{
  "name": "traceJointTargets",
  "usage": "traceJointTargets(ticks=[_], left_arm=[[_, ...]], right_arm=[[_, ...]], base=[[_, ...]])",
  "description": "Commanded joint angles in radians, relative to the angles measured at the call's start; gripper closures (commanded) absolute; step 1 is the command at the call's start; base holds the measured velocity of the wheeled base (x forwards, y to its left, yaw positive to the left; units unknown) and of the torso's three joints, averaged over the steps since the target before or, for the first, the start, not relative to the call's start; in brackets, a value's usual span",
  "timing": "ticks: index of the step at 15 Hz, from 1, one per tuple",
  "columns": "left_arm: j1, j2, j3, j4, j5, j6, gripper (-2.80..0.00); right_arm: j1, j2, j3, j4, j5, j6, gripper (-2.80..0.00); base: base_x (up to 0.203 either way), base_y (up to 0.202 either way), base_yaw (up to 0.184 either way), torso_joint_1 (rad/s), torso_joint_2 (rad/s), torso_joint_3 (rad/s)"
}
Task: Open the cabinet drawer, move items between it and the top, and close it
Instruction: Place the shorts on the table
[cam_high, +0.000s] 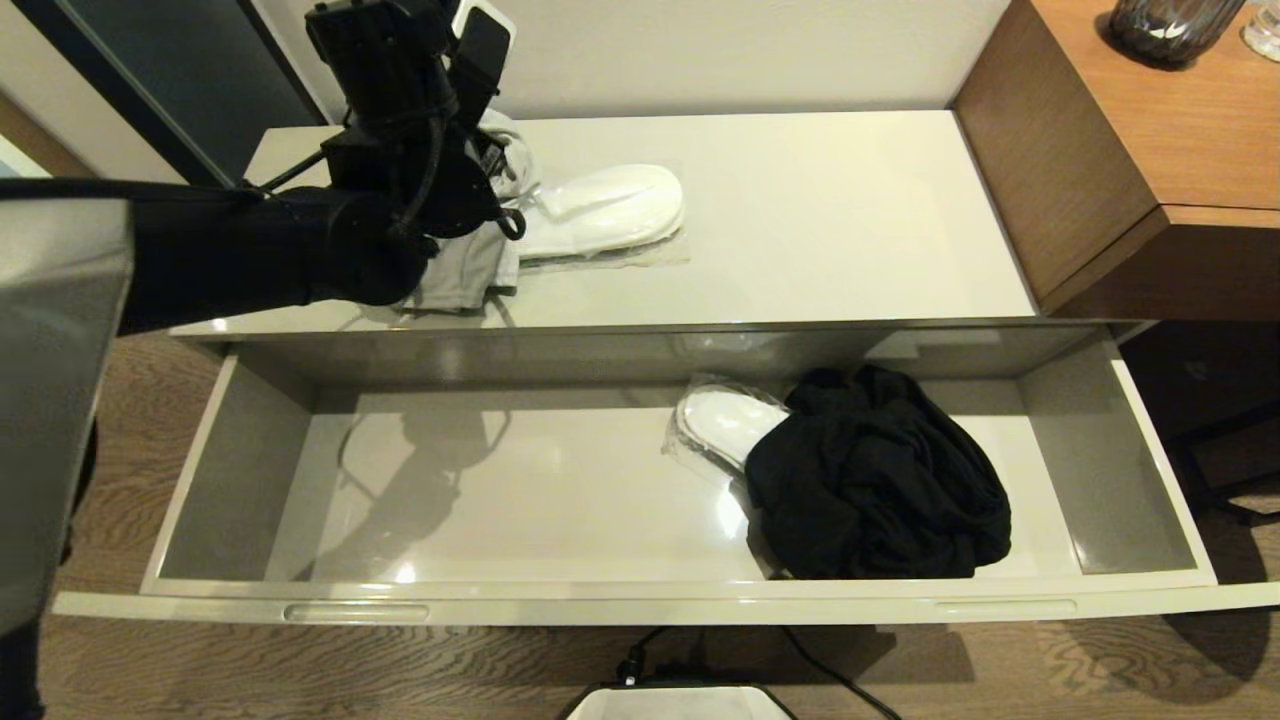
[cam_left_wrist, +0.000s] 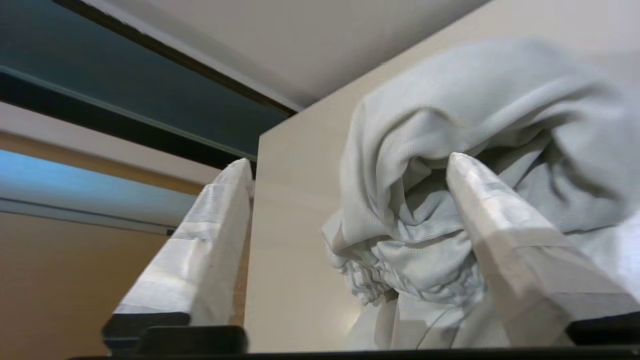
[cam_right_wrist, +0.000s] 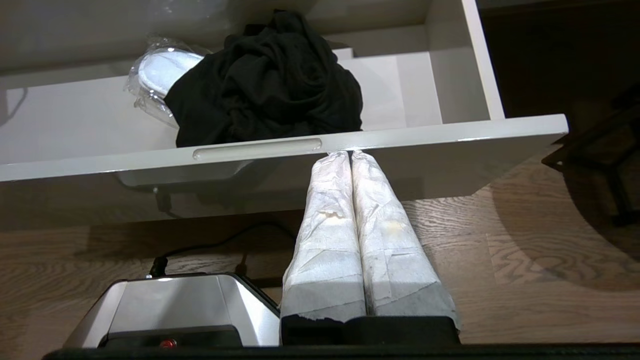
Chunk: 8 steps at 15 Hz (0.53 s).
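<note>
Glossy cream cabinet top (cam_high: 850, 220), grey garment (cam_high: 470, 270) and wrapped white slippers (cam_high: 605, 205) laid near its left end, open drawer (cam_high: 500, 500), black garment (cam_high: 880, 480) laid over wrapped slippers (cam_high: 720, 420) toward its right end

The left arm (cam_high: 250, 255) is a thick, matte black tube, smooth along its length, ending in a bulkier black wrist block (cam_high: 400, 130) built of stacked angular housings. Thin black cables (cam_high: 430, 170) loop loosely around that block, and one curls into a small ring at its side. A white-faced plate (cam_high: 483, 30) sits at the far end. A pale grey, glossy panel (cam_high: 50, 400) of the body fills the near edge. The left gripper (cam_left_wrist: 345, 200) has long tapered fingers (cam_left_wrist: 200, 260) wrapped in wrinkled whitish tape, set in black mounts. The right gripper (cam_right_wrist: 350, 155) carries the same taped fingers (cam_right_wrist: 325, 240), faintly stained yellow. A silver-grey base housing (cam_right_wrist: 175, 305) bears a small red light.
</note>
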Motion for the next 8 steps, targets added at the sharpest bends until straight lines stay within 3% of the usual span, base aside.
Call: traceJointTargets(ticks=[1, 6, 8], left_arm=[[-0.019, -0.051, 0.009, 0.025, 0.005, 0.005, -2.80], [-0.040, -0.126, 0.030, 0.084, 0.011, 0.005, -2.80], [-0.053, -0.184, 0.057, 0.157, 0.012, -0.001, -2.80]], right_arm=[[0.000, 0.002, 0.000, -0.001, 0.000, -0.001, 0.00], [0.000, 0.002, 0.000, -0.001, 0.000, 0.001, 0.00], [0.000, 0.002, 0.000, -0.001, 0.000, 0.001, 0.00]], base=[[0.000, 0.000, 0.000, 0.000, 0.00, 0.000], [0.000, 0.000, 0.000, 0.000, 0.00, 0.000], [0.000, 0.000, 0.000, 0.000, 0.00, 0.000]])
